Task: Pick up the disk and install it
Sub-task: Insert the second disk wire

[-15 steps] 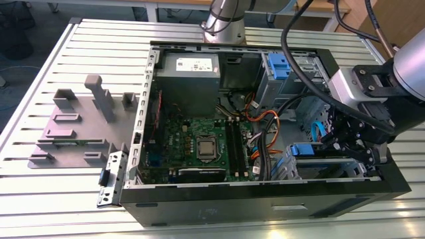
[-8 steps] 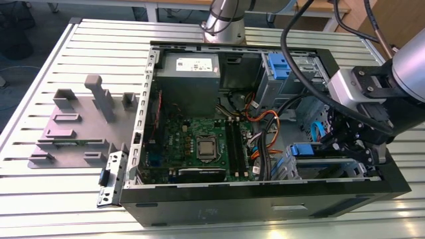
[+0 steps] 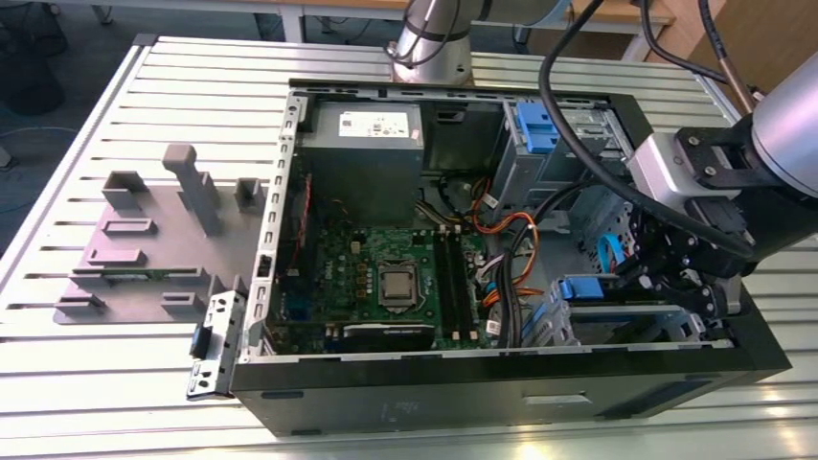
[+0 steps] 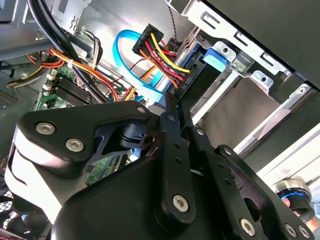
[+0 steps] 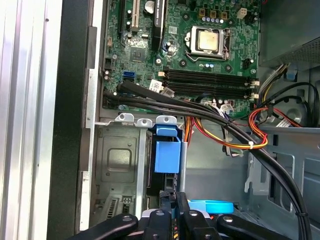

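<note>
in the exterior view the open computer case [image 3: 511,383] lies on its side on the slatted bench [image 3: 153,96], and the tool [image 3: 677,278] hangs low over the drive cage [image 3: 614,321] at the case corner toward the exterior view's right; a blue carrier tab [image 3: 591,287] shows in the cage just beside it, which i take to be the edge of the disk, already sitting in a bay. the case also holds the motherboard [image 3: 383,278], the grey power supply [image 3: 364,144] and a second blue-railed bay [image 3: 537,125] at the far end. in the second wrist view the tool [image 4: 172,105] has its fingers drawn together, something thin clamped between them as far as i can tell, tips near the cable connector [image 4: 155,50] plugged at the disk [image 4: 200,70], whose blue tab sits in the metal bay rails. in the first wrist view the disk [image 5: 167,155] stands in one slot of the cage, with the slot [image 5: 117,160] beside it vacant, and the tool [image 5: 172,197] is right over its end. to seat it well, i judge the push should run straight along the rails, clear of the wire bundle [image 5: 235,140] crossing nearby.
</note>
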Controlling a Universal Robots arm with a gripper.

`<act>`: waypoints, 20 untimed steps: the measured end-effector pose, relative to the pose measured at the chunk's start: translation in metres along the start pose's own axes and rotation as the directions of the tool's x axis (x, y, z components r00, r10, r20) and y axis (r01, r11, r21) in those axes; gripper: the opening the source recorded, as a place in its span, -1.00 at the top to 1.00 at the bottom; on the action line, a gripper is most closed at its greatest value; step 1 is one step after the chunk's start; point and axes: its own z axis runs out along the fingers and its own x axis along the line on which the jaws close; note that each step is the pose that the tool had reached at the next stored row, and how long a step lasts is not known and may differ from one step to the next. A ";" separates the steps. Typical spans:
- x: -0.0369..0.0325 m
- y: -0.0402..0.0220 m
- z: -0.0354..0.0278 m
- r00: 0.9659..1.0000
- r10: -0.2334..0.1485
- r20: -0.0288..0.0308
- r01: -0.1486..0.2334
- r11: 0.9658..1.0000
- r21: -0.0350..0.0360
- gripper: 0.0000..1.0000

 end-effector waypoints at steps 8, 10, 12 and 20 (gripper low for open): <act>0.0000 0.0000 0.0007 1.000 0.000 -0.001 0.000 1.000 0.000 0.68; -0.0001 0.0000 0.0011 1.000 0.000 -0.002 0.000 1.000 0.000 0.68; -0.0002 -0.0001 0.0014 1.000 0.000 -0.002 0.000 1.000 -0.001 0.68; -0.0005 -0.0001 0.0005 1.000 0.000 -0.002 0.000 1.000 0.000 0.68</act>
